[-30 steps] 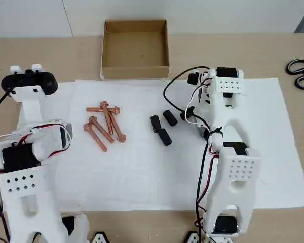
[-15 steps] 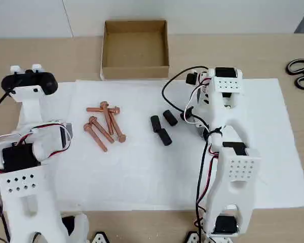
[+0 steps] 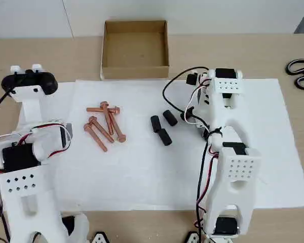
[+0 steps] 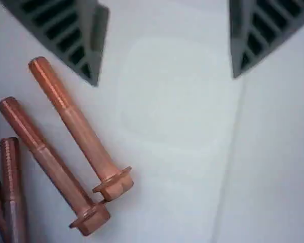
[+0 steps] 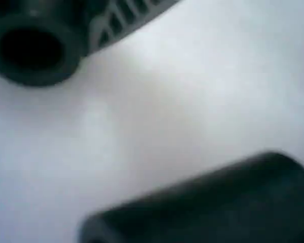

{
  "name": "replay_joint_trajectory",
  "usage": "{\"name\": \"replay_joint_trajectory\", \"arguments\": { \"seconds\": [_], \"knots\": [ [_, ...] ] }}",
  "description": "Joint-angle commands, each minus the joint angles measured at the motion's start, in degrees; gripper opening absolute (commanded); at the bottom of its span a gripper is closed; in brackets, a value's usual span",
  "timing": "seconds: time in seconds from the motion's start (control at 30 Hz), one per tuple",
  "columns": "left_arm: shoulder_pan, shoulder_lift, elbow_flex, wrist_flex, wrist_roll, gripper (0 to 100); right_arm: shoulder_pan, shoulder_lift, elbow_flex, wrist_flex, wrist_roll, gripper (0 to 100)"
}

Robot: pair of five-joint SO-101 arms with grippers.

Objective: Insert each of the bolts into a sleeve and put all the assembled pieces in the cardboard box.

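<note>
Bolts (image 4: 76, 124), copper-coloured with flanged heads, lie by the spread left end effector (image 4: 164, 78).

Five bolts (image 3: 108, 119) and three sleeves (image 3: 164, 136) are lying on the surface (image 3: 243, 50). One cardboard box (image 3: 135, 49) is sitting farther back.

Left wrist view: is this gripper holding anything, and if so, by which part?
Nothing is held. The left gripper is open above the white sheet; bolts lie free beside it.

Blurred, edge-cut sleeve (image 5: 33, 50); scissors (image 3: 303, 73) edge-cut
</note>
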State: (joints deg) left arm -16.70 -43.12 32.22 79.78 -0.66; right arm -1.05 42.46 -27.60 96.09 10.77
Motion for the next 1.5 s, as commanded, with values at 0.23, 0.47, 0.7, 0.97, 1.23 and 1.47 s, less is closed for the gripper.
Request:
{"name": "replay_joint_trajectory", "arguments": {
  "seconds": [0.23,0.47,0.7,0.97,1.23,1.47],
  "knots": [
    [0.5,0.0,-0.5,-1.4,0.2,16,0.4,-5.0,0.3,1.6,2.6,0.6],
    [2.7,2.4,-2.8,-0.9,0.5,16,0.5,-19.0,0.5,2.9,2.6,0.5],
    [11.2,25.5,-18.0,4.2,4.8,16,0.5,-20.6,0.8,3.1,2.5,0.5],
    [16.6,52.7,-35.5,5.7,14.8,16,0.6,-21.0,4.7,3.1,2.5,0.5],
    [16.8,68.7,-47.3,5.6,18.0,16,0.6,-21.0,4.8,2.9,2.5,0.5],
    [16.5,74.2,-53.2,4.7,22.4,16,0.6,-20.9,4.8,2.9,2.4,0.5]
  ]
}}
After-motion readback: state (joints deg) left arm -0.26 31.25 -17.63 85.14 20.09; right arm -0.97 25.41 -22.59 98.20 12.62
